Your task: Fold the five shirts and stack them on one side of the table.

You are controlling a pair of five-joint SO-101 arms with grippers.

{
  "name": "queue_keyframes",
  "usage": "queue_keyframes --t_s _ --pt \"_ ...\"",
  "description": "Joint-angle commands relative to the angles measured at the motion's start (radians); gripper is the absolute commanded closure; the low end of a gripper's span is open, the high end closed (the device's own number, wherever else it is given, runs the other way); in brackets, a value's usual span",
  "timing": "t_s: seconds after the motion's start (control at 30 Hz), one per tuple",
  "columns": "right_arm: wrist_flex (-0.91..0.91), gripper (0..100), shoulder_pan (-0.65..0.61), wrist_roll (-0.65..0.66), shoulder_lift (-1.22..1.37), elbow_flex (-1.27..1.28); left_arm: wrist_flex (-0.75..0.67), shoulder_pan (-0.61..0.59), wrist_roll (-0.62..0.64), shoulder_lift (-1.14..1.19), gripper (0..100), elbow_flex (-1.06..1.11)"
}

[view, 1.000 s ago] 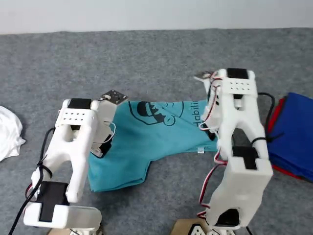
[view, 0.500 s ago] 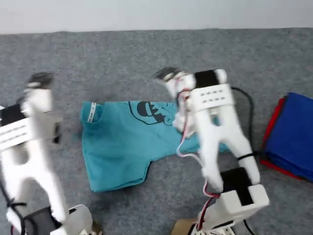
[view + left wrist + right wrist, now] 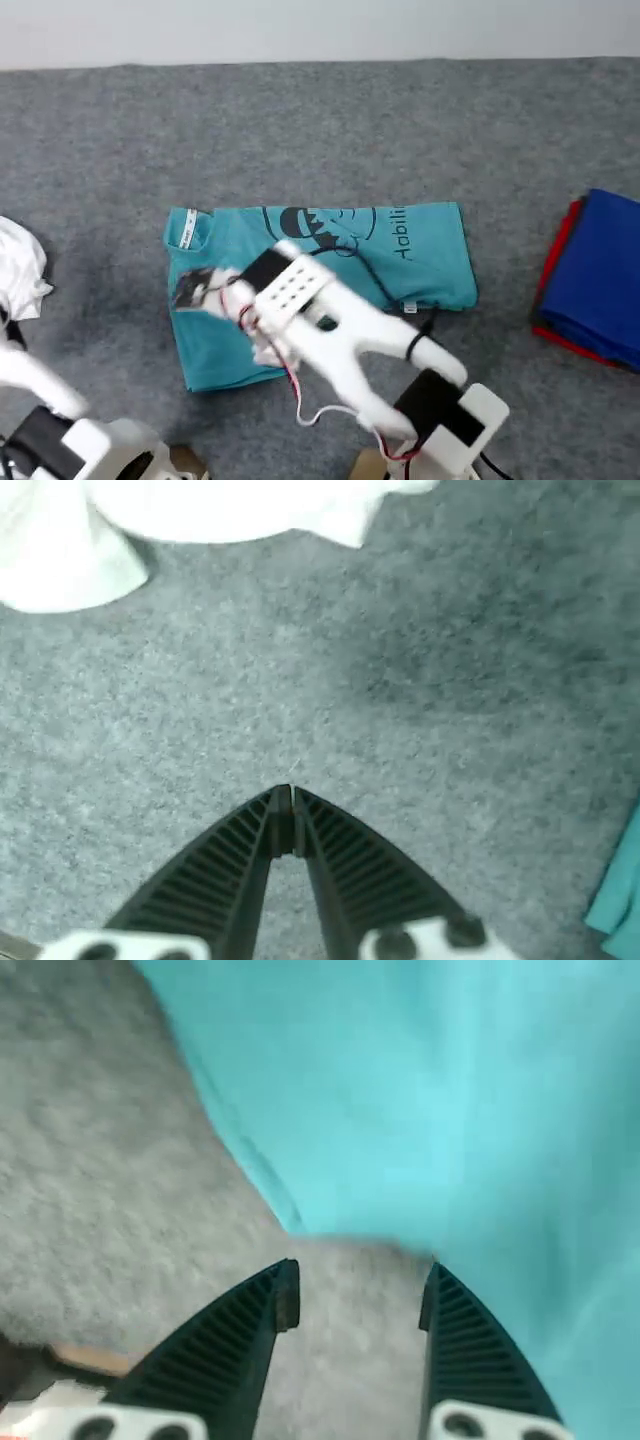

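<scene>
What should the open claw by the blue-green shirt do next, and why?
Probably drop a little and pinch that edge. The right gripper is open, right at the edge of the teal shirt, with grey table under its fingers, and the shirt looks only partly folded.

Robotics lab bench, going by the hardware. The bench (image 3: 320, 130) is covered edge to edge in grey felt-like carpet, with a plain white wall (image 3: 320, 30) behind it at 12 o'clock. Two small white arms are based at 6 o'clock: the right arm (image 3: 345, 335) stretches over the middle, the left arm (image 3: 70, 440) sits low at 7 o'clock. They have blocky white plastic shells, black servo blocks (image 3: 430, 395) at the joints, and loose red-and-white wires (image 3: 296, 385) run along the outside. A brown board (image 3: 372, 466) sits at the right arm's base. The only goods are clothes: a teal shirt (image 3: 410, 250) flat at centre, a white shirt (image 3: 20, 265) crumpled at 9 o'clock, and a folded stack (image 3: 595, 270), blue over red, at 3 o'clock.
</scene>
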Motion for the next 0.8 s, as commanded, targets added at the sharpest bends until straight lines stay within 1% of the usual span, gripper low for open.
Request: queue_keyframes --t_s 0.0,0.3,0.4,0.53,0.63,0.77 --pt "-0.058 79.0 -0.081 0.009 -0.053 -0.006 -0.015 -0.023 -0.034 -0.003 99 -0.036" --pt "-0.194 79.0 -0.183 0.011 0.053 -0.011 -0.017 -0.023 -0.040 -0.006 99 -0.036" --pt "-0.234 79.0 -0.200 0.041 0.099 -0.011 -0.017 -0.023 -0.040 -0.006 99 -0.036" --pt "-0.308 79.0 -0.193 0.068 0.156 -0.014 -0.018 -0.023 -0.040 -0.006 99 -0.036" --pt "-0.311 79.3 -0.173 0.107 0.202 -0.060 -0.018 -0.023 -0.041 -0.006 99 -0.038" --pt "-0.282 79.4 -0.147 0.114 0.271 -0.146 -0.020 -0.023 -0.041 -0.006 99 -0.038"
